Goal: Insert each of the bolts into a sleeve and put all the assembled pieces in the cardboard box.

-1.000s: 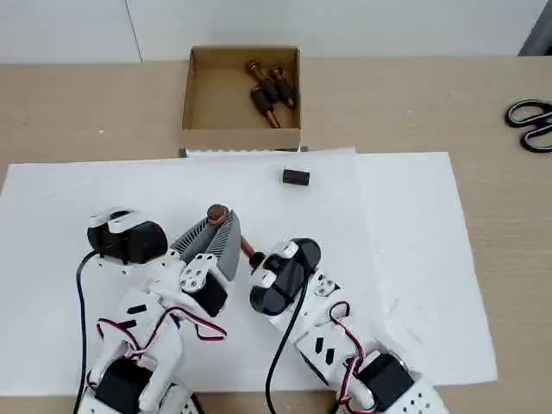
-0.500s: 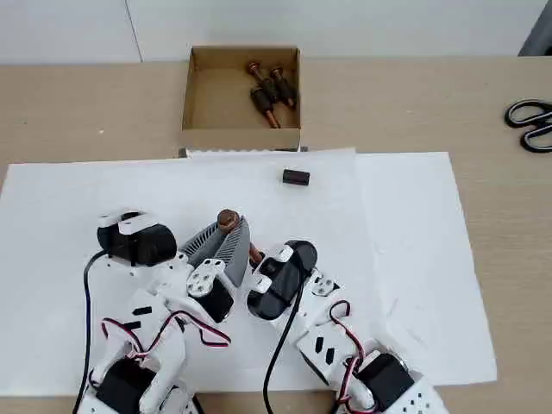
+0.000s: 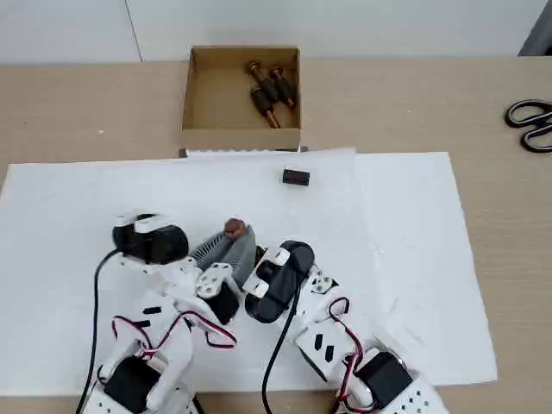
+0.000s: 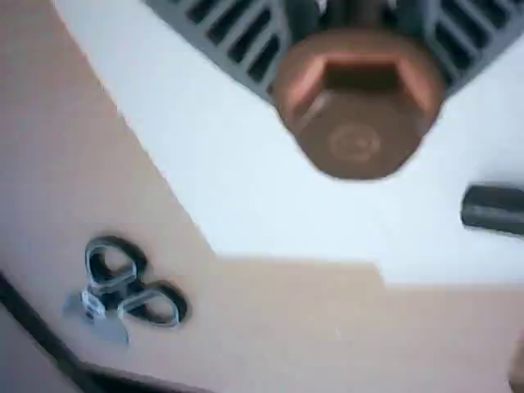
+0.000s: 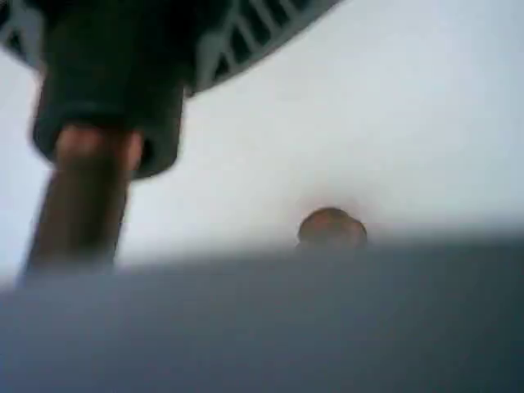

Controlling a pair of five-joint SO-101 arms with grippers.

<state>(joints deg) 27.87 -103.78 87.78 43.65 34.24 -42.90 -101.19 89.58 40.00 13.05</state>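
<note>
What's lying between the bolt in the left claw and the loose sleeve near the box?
Only bare white paper, as the high view shows. The bolt in the left claw and the loose sleeve have nothing between them.

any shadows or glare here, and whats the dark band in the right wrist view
High view: even light, soft shadows by the arms on the white paper, no glare. Left wrist view: faint sheen on the bolt in the left pincer. Right wrist view: dark band across the bottom; most likely the left pincer, close to the lens.
</note>
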